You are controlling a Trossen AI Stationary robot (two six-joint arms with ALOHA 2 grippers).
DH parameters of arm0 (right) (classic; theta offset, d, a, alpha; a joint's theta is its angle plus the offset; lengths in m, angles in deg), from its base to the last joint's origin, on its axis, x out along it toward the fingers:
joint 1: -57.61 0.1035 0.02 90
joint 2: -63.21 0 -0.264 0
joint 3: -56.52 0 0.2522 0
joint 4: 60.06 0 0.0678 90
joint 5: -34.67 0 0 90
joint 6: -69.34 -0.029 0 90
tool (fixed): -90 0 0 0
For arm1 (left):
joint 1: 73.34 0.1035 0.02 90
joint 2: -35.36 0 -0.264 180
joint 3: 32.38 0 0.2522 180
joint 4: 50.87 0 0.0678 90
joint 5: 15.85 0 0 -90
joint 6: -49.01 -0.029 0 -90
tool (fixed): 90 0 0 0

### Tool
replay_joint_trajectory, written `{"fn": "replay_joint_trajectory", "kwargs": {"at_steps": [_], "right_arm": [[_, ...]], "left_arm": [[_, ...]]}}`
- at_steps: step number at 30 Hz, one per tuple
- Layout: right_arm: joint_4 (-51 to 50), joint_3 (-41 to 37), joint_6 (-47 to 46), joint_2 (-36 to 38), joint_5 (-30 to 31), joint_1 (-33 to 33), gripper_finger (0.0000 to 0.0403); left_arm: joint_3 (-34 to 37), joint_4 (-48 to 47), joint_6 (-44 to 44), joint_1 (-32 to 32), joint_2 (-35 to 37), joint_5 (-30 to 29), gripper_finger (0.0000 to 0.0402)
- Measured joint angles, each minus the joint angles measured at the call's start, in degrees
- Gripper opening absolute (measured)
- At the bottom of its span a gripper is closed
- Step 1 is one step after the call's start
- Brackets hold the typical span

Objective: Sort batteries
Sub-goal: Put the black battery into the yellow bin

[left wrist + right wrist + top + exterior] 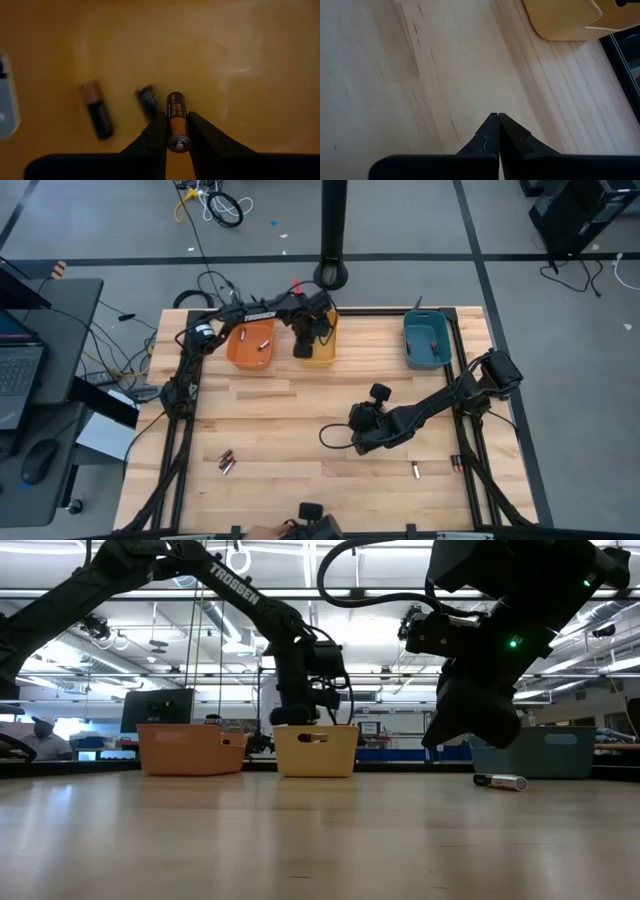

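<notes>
Left gripper [178, 131] clamped on a battery [176, 120] inside the yellow bin [322, 348]; right gripper [498, 122] closed, empty.

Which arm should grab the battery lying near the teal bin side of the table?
The right. Its gripper hangs shut and empty near that battery; the left gripper holds one over the yellow bin.

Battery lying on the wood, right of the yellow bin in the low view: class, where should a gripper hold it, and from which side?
Grip the battery at mid-length, across its round body, coming straight down from above. It lies flat on its side on the table with bare wood around it, so fingers can straddle it.
</notes>
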Motion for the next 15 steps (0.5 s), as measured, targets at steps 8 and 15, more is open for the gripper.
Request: {"fn": "replay_joint_trajectory", "kwargs": {"at_steps": [8,15], "right_arm": [[-0.02,0.0,0.13,0.0,-0.02,0.0,0.0007],[-0.02,0.0,0.13,0.0,-0.04,0.0,0.0007]], "left_arm": [[0.0,0.55,1.73,-0.17,-0.14,3.51,0.0057],[0.0,-0.2,3.09,-0.31,-0.83,2.07,0.0116]]}}
